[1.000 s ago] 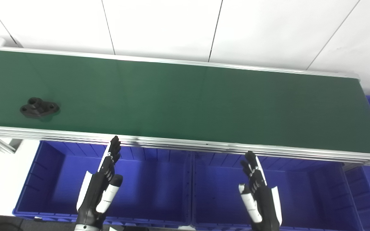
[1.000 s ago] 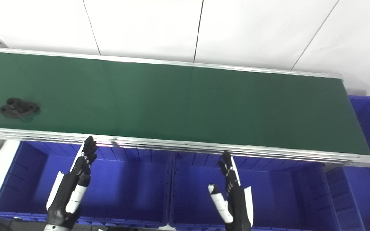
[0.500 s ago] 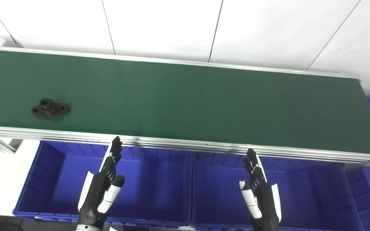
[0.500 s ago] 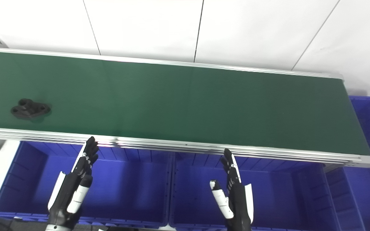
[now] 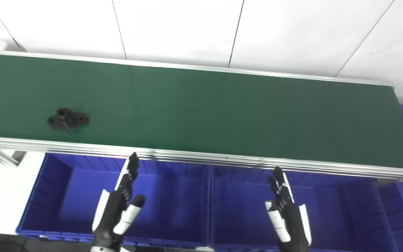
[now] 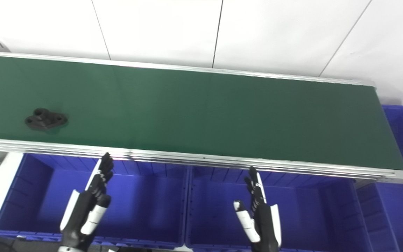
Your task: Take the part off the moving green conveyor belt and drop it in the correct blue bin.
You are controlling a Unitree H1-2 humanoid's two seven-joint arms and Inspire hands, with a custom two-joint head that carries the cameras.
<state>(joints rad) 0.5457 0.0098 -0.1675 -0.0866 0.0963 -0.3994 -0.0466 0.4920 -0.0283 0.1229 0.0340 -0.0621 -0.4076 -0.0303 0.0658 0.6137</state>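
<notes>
Lying flat on the green conveyor belt, the black part sits at 9 o'clock, near the belt's front rail. Below the rail, the left robot hand hovers over the left blue bin and the right robot hand over the middle blue bin, both spread and holding nothing.

Left hand: black segmented fingers, white plate on the back, white thumb with black tip.
Right hand: same black fingers, white back plate, white thumb.
</notes>
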